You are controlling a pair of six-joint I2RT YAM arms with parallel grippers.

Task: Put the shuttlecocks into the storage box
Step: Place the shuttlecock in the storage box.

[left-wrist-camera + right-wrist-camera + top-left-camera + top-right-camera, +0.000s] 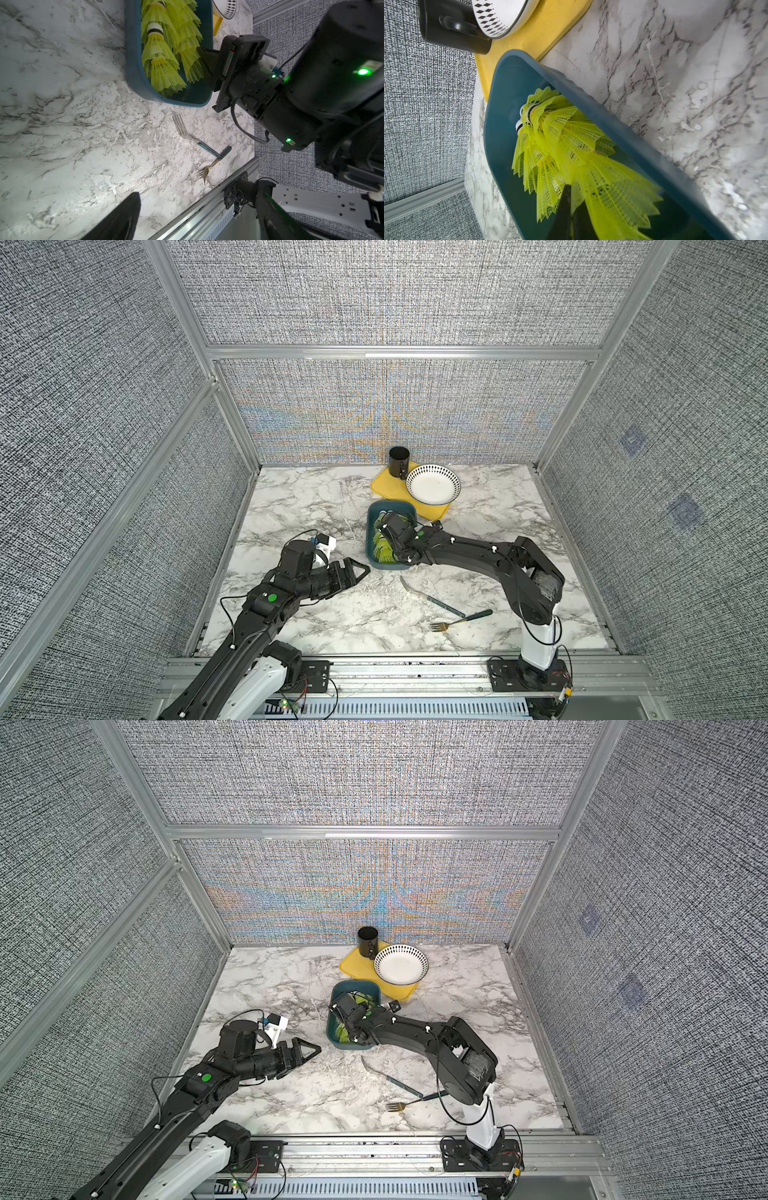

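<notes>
Right wrist view: right jaws clenched on a shuttlecock (612, 187) skirt inside the box (500, 145), among the rest; best let go low, then lift straight out. Left jaws gape beside the box.

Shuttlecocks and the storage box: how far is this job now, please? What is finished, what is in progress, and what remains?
Done: the shuttlecocks lie in the storage box, and none shows on the marble table.
In hand: the right end effector is inside the box, apparently closed on the skirt of one shuttlecock.
Left: to release it and withdraw. The left end effector hovers open and empty beside the box.
</notes>
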